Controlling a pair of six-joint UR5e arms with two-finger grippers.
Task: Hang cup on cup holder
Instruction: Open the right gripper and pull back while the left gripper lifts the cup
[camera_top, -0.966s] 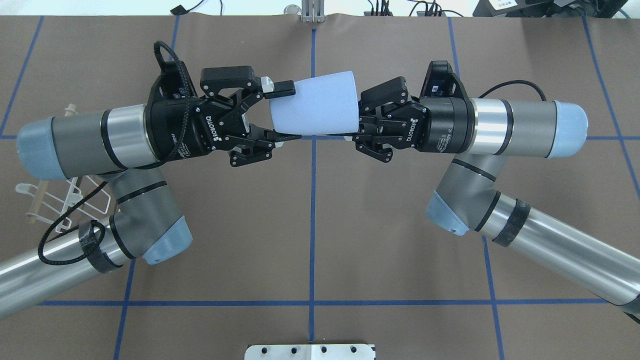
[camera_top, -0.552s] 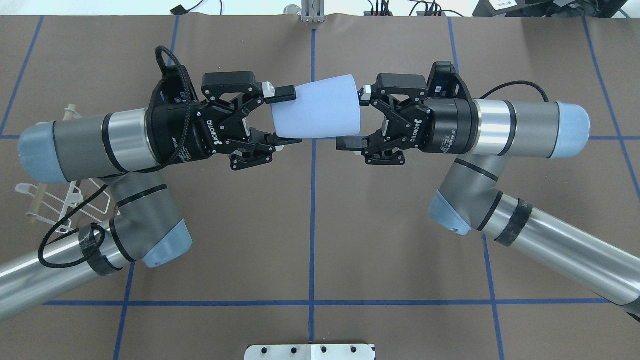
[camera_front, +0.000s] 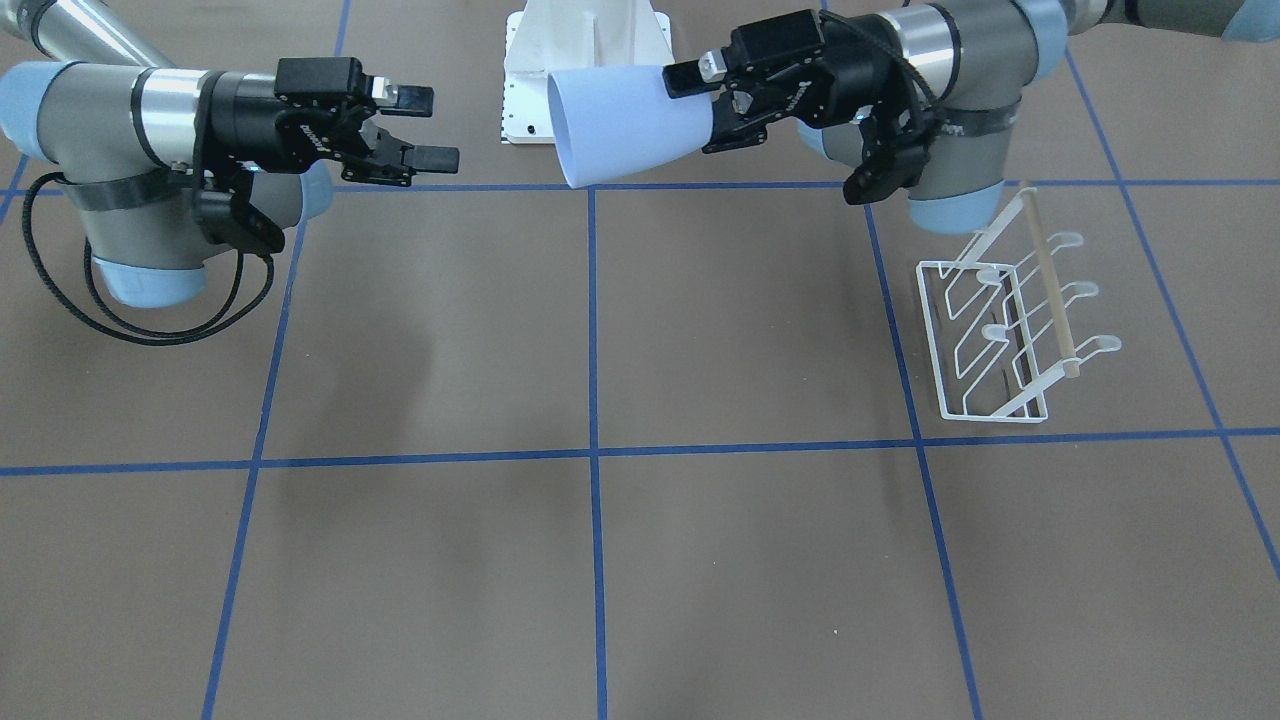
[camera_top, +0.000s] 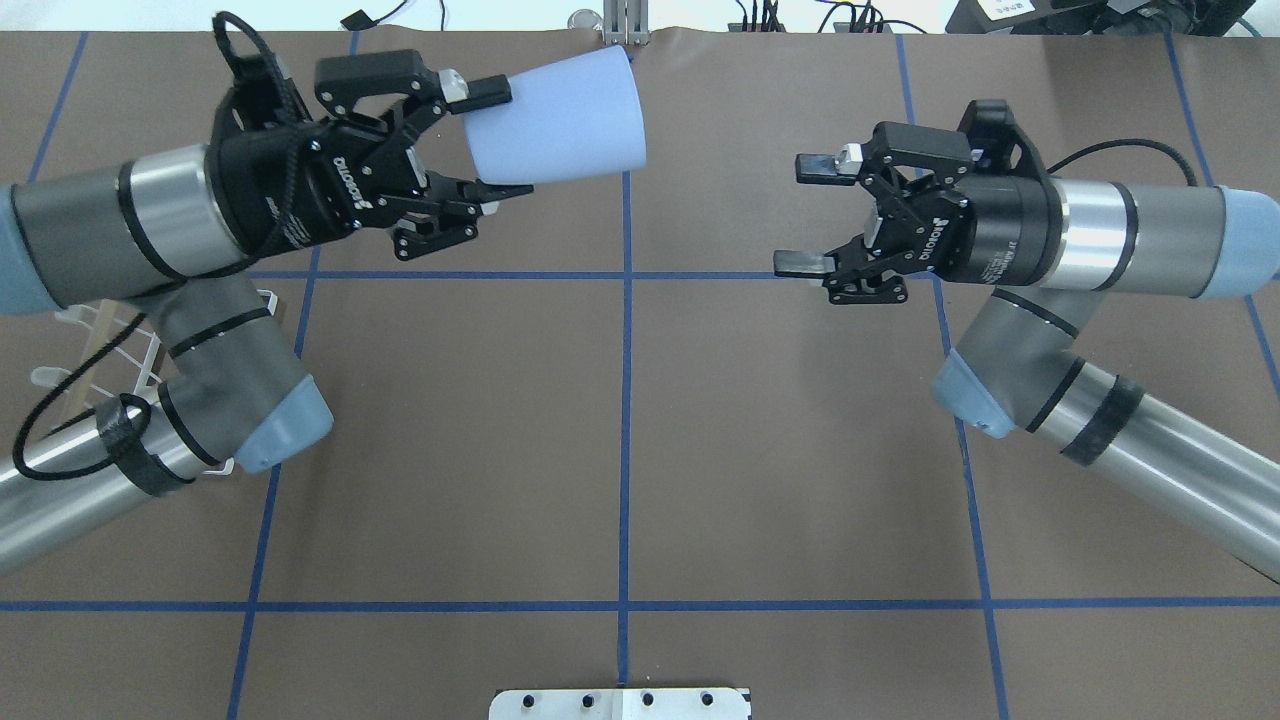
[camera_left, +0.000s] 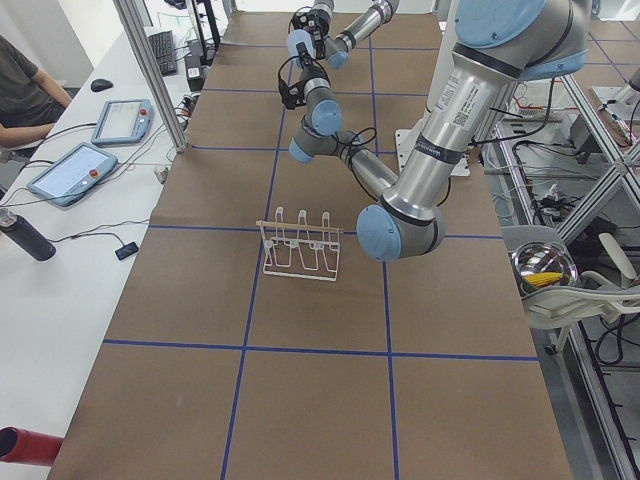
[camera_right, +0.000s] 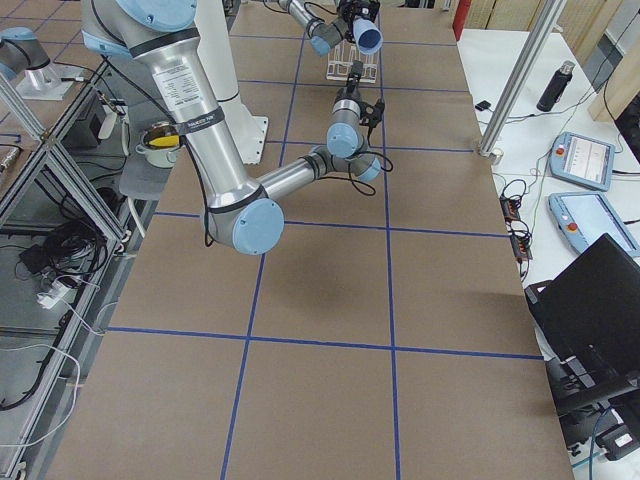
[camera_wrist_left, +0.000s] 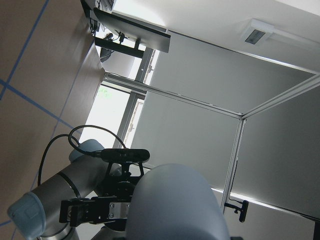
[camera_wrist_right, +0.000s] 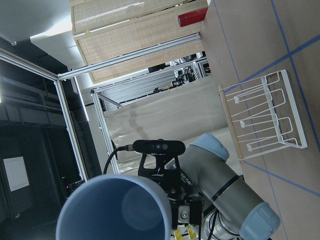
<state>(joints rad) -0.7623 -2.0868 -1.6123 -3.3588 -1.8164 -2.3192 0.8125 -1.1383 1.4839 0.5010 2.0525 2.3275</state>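
1. Overhead exterior: looking down on a brown table (camera_top: 450, 450) taped in blue squares.
2. Spotting the holder (camera_front: 1052, 295) standing at its left end, beneath the left arm (camera_top: 100, 230).
3. Clamping the narrow base of the cup (camera_top: 560, 115) in the left gripper (camera_top: 492, 140).
4. Holding the right gripper (camera_top: 803, 214) wide, well apart from the cup.
5. Holding the cup sideways above the table's far half, rim facing right.

Cup (camera_top: 555, 118): pale blue plastic, matt, smooth. Cup holder (camera_front: 1000, 340): white coated wire, smooth. Rod (camera_front: 1050, 285) atop cup holder: light bare wood. Table cover (camera_top: 450, 450): brown, matt, paper-like, w/ blue tape lines (camera_top: 625, 400). Arm tube (camera_top: 1200, 480): brushed metal, semi-gloss. Left gripper (camera_top: 495, 140) & right gripper (camera_top: 805, 214): black, matt.
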